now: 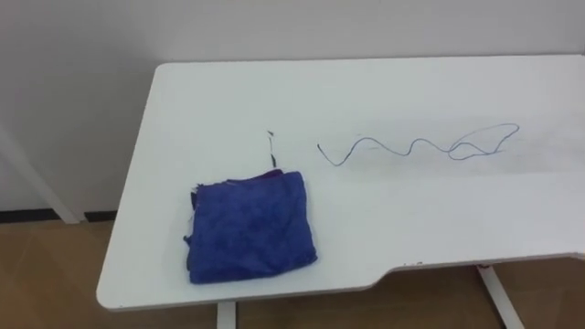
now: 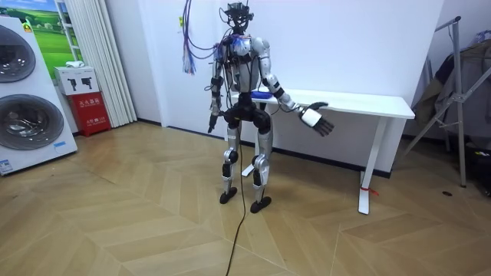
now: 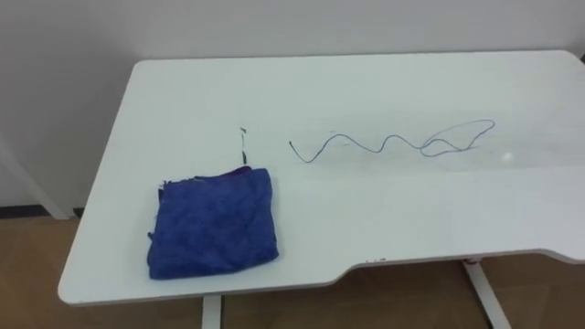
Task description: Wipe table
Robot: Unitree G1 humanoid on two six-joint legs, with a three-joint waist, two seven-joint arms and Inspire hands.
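A folded blue cloth (image 1: 251, 227) lies near the front left corner of the white table (image 1: 366, 91). To its right, a wavy blue pen line (image 1: 416, 146) runs across the tabletop, and a short dark mark (image 1: 271, 137) sits just behind the cloth. In the room view I stand at the table's left end, facing it. My right hand (image 2: 316, 119) is held out over the floor in front of the table edge, fingers spread and holding nothing. At my side hangs my left hand (image 2: 210, 124).
The table's front edge steps back in a cutout (image 1: 475, 260) on the right. White table legs (image 2: 368, 169) stand on the wooden floor. Washing machines (image 2: 23, 100) and a red box (image 2: 90, 111) are on the room view's left, and a metal stand (image 2: 460, 92) is on its right.
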